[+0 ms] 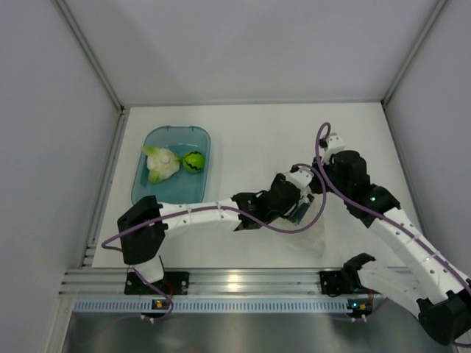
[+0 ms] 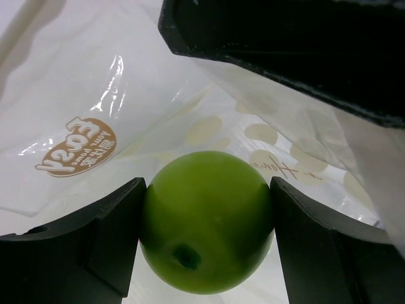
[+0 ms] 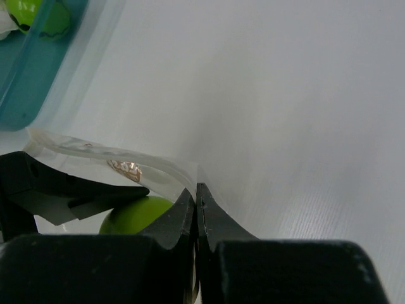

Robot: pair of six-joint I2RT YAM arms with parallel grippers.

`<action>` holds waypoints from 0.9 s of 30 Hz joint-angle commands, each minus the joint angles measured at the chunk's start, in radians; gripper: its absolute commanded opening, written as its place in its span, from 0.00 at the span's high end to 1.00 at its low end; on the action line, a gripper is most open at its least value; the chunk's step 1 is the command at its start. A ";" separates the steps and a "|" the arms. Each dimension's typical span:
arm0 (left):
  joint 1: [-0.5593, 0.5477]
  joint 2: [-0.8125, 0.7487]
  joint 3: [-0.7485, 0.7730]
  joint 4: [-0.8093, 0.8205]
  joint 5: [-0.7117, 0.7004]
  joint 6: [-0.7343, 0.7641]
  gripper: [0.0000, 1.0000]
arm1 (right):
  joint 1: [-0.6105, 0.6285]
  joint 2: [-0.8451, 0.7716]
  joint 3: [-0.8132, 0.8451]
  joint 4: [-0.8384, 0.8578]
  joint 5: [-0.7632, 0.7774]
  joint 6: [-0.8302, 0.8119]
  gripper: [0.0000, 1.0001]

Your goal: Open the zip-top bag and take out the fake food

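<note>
The left gripper (image 2: 206,212) reaches into the bag (image 2: 76,76), its jaws closed against both sides of the lime-green ball (image 2: 209,237), which sits squarely between them. The right gripper (image 3: 197,197) has its jaws pressed together on the bag's upper edge. Whether the ball is fully inside the plastic is unclear; it appears to be at the mouth. In the overhead view the tub (image 1: 144,187) lies at ten o'clock from the bag, on the table (image 1: 294,132).

Count:
- Bags: one.
- Tubs: one.
- Toy pieces: three. One is held; the leafy lump (image 1: 162,163) and the striped green ball (image 1: 193,162) are in the tub.
</note>
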 commanded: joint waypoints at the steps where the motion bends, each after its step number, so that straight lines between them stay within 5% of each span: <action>1: -0.004 -0.032 0.055 0.100 -0.108 0.077 1.00 | 0.036 -0.037 0.019 0.007 -0.004 -0.002 1.00; 16: 0.009 0.020 0.072 0.097 -0.213 0.157 1.00 | 0.035 -0.229 -0.011 0.047 0.128 0.050 1.00; 27: 0.026 -0.024 0.108 0.098 -0.116 0.001 1.00 | 0.036 -0.226 -0.122 0.104 0.075 0.097 1.00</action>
